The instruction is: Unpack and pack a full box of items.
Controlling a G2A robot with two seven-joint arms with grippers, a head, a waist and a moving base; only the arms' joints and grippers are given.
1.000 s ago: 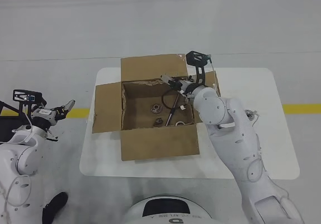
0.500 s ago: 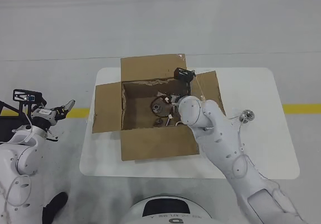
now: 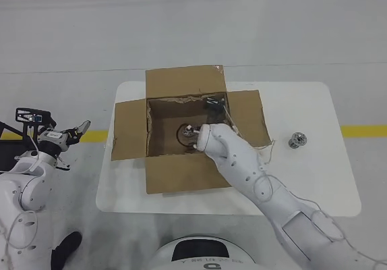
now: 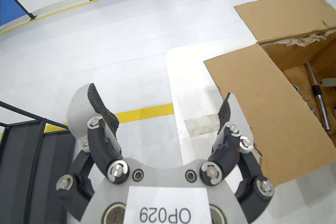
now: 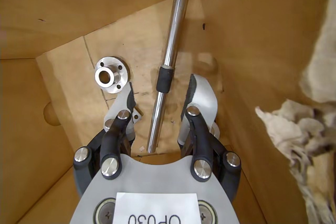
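An open cardboard box stands on the white table. My right arm dips into it. Inside, my right gripper is open, its fingers on either side of a long steel rod with a black band that lies on the box floor. Beside one finger sits a round steel flange hub, also visible from above as the hub. A small metal bracket lies under that finger. My left gripper is open and empty, held off the table's left side over the floor.
A small metal part stands on the table right of the box. Torn paper padding hangs along one box wall. The box flaps stick outward. A black rack is beside my left arm.
My right arm has swung from the box's far right corner down into the box, over the rod. The left arm has stayed still.
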